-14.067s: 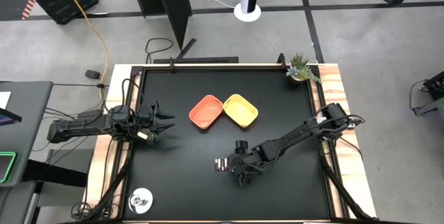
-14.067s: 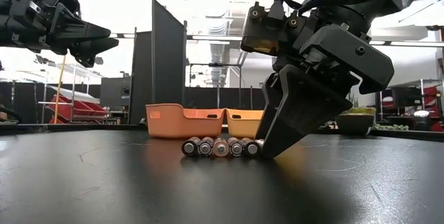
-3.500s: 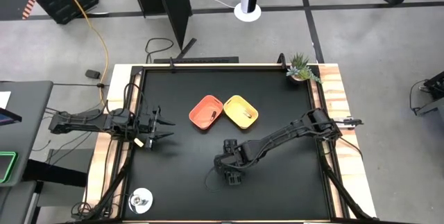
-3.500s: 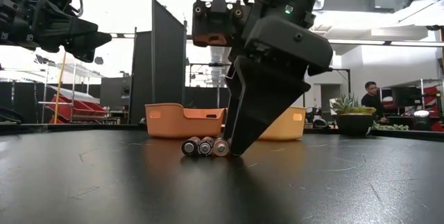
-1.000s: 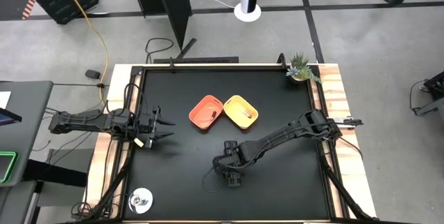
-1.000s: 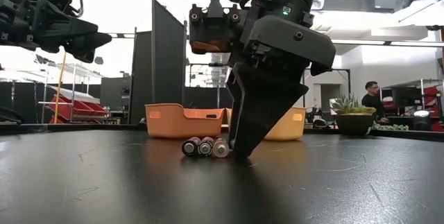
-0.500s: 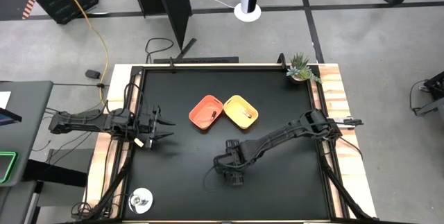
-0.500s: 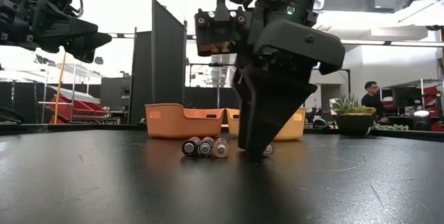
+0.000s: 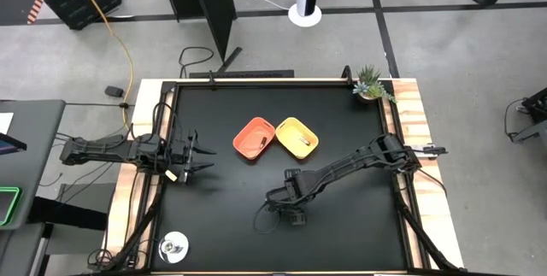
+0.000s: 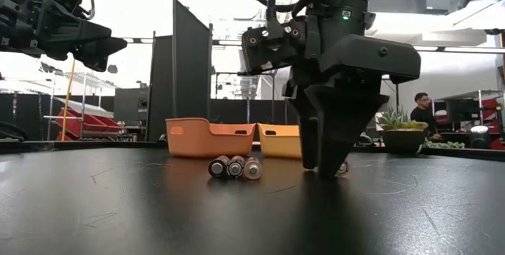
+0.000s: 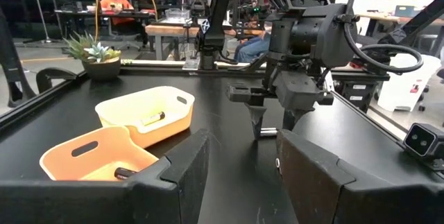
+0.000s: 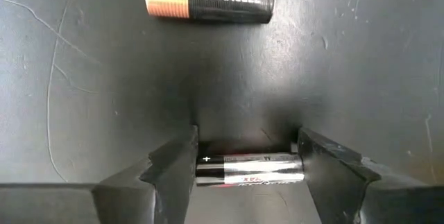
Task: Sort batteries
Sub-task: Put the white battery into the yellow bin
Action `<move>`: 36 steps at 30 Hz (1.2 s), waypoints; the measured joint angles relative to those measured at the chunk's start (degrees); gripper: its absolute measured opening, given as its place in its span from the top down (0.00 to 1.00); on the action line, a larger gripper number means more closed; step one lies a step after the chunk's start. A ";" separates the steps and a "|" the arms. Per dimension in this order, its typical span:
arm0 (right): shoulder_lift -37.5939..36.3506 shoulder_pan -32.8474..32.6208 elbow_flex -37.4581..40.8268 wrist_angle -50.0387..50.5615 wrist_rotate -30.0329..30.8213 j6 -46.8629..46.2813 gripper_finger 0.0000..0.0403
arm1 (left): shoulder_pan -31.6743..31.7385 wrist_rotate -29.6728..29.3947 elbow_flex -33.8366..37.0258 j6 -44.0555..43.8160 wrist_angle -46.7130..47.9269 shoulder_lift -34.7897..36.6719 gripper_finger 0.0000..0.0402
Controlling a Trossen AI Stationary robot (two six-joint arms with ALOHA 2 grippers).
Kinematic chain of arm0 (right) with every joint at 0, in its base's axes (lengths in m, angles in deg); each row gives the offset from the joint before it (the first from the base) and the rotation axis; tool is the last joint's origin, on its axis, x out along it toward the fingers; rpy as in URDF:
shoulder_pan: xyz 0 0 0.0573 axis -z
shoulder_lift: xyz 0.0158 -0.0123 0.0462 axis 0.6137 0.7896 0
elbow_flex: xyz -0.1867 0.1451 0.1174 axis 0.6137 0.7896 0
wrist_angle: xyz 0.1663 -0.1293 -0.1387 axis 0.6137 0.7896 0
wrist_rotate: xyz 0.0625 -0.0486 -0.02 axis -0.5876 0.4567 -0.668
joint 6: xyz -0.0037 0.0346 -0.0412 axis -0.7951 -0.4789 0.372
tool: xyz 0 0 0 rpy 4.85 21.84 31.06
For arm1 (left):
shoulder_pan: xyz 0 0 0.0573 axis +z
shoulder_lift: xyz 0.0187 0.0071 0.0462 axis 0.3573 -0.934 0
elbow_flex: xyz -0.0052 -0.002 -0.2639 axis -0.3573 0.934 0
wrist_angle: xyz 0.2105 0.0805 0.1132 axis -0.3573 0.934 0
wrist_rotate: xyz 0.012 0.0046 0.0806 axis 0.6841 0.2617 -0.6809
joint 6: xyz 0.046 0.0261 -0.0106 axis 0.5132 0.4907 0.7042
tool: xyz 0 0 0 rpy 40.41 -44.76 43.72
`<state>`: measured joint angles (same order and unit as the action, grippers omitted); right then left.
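A potted plant (image 9: pixel 370 83) and a round silvery object (image 9: pixel 174 245) occupy table corners.

Even overhead light; bright backlit windows in low view; faint sheen on black table (image 10: pixel 158 208); focus sharp.

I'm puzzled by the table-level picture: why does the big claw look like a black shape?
Low view: bright ceiling lights and windows behind leave the right gripper a silhouette, and the black table reflects that glare. Right wrist view: evenly lit, the Duracell battery label readable.

Two dark arms (image 9: pixel 342 169), matte black angular housings, black cables, small green light near wrist.
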<state>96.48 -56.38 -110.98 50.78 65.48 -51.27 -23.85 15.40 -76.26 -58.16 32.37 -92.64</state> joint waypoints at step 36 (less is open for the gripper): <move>0.11 0.29 0.22 -7.41 0.37 0.16 0.35 | -0.01 0.00 0.00 0.00 -0.02 0.00 0.58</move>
<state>96.59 -56.09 -110.76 43.38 65.86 -51.11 -23.86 15.40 -76.26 -58.16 32.35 -92.64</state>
